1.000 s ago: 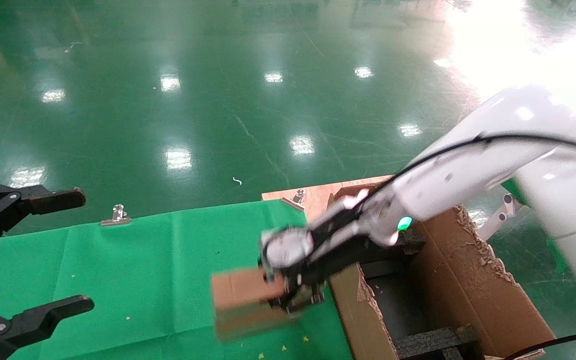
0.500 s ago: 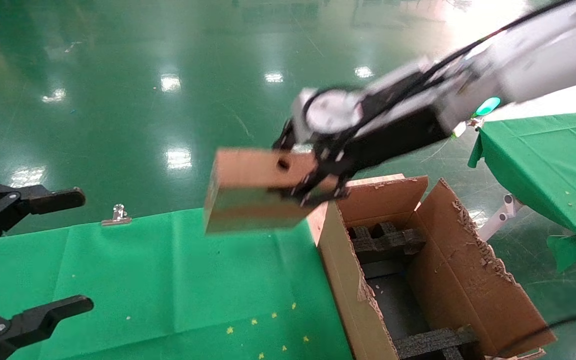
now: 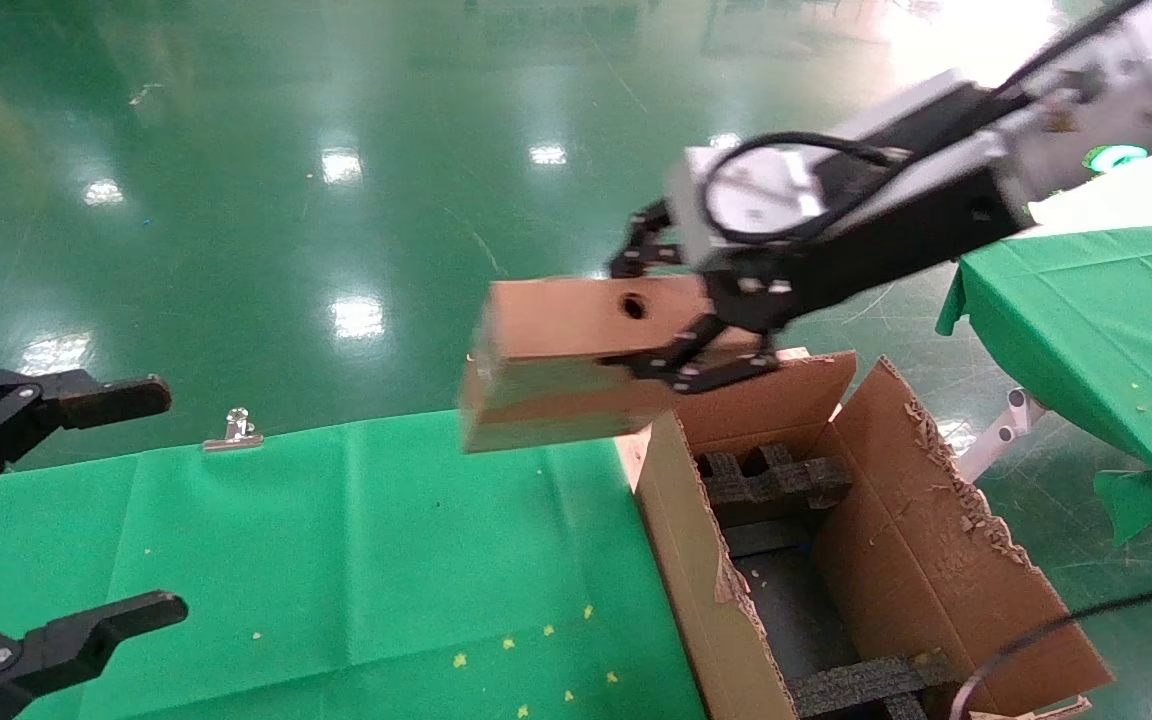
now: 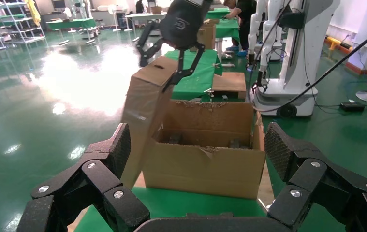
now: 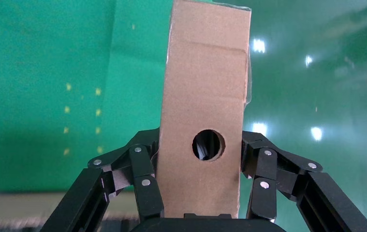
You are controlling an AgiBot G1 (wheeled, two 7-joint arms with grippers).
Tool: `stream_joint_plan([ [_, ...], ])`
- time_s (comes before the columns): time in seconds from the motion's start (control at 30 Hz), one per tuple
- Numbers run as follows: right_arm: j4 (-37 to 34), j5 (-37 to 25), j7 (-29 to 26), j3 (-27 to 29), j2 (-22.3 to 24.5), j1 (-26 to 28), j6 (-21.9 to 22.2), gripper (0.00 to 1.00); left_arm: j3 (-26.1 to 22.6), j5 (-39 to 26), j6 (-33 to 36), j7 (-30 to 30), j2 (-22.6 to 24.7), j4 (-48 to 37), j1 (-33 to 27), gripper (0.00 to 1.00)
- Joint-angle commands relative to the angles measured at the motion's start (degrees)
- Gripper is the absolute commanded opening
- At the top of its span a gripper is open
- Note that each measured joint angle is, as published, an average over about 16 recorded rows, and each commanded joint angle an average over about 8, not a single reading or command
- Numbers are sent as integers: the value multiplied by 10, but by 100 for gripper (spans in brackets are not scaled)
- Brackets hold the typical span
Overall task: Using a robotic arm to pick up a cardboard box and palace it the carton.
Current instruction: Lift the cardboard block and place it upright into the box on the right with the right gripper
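The small brown cardboard box (image 3: 556, 360) with a round hole hangs in the air, tilted, by the far-left corner of the carton (image 3: 886, 560). My right gripper (image 3: 651, 315) on the white robotic arm is shut on its end, one finger on each side. In the right wrist view the cardboard box (image 5: 203, 96) fills the gap between the fingers (image 5: 145, 183). The left wrist view shows the cardboard box (image 4: 145, 121) beside the open carton (image 4: 205, 166). My left gripper (image 3: 173, 500) stands open and idle at the far left.
Black foam inserts (image 3: 776, 480) sit inside the carton, which has ragged torn flaps. A green cloth (image 3: 336, 560) covers the table left of it, held by a metal clip (image 3: 233, 430). Another green-covered table (image 3: 1106, 320) stands at the right.
My right gripper has lifted the cardboard box off the green cloth and carried it up and to the right, toward the carton. The left arm has not moved.
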State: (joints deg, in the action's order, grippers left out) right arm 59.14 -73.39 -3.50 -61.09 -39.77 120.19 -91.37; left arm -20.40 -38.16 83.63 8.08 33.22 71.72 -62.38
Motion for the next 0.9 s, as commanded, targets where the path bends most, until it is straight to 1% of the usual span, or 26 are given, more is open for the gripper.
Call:
stream_joint_plan([
  [0.03,-1,10,7,-18,15,10,0,0,0,0,0,0,0,0,0,100],
  [0.3,-4,6,31,-107,105,67,-2,0,0,0,0,0,0,0,0,100],
  [0.53,-35,-8,60,-177,169,111,-1,0,0,0,0,0,0,0,0,100],
  [0.7,-64,-3,83,-217,192,125,1,0,0,0,0,0,0,0,0,100],
  [0.9,-87,12,94,-243,199,130,1,0,0,0,0,0,0,0,0,100],
])
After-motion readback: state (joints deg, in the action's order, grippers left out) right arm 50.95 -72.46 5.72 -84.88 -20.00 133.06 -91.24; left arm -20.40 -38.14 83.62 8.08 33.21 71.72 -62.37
